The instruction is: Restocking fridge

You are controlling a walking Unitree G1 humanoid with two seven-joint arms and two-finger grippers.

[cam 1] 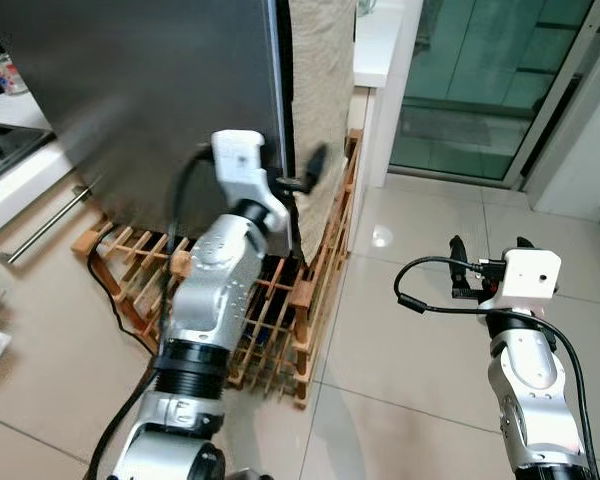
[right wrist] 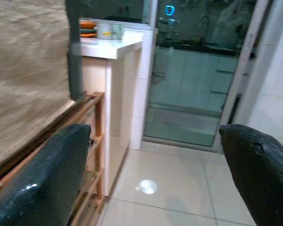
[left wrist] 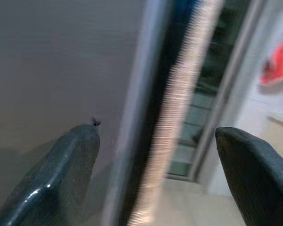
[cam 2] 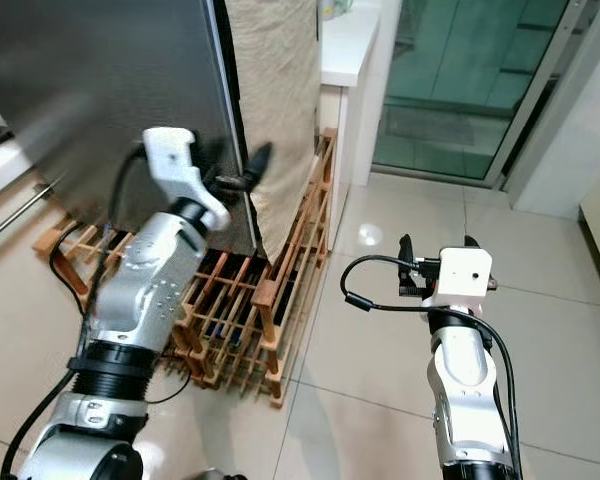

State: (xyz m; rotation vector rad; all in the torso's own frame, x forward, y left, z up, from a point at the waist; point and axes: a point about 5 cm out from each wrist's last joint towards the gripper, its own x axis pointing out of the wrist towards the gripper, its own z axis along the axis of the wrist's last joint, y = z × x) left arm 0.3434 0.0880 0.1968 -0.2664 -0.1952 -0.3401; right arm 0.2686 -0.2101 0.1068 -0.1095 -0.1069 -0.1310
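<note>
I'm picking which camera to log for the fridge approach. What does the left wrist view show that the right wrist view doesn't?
Left wrist view: the left gripper, fingers open, close up at the dark fridge door and its edge, blurred. Right wrist view: the right gripper, fingers open, aimed past a wooden rack and a white counter over the tiled floor. Both show the beige cloth and the glass door beyond.
</note>
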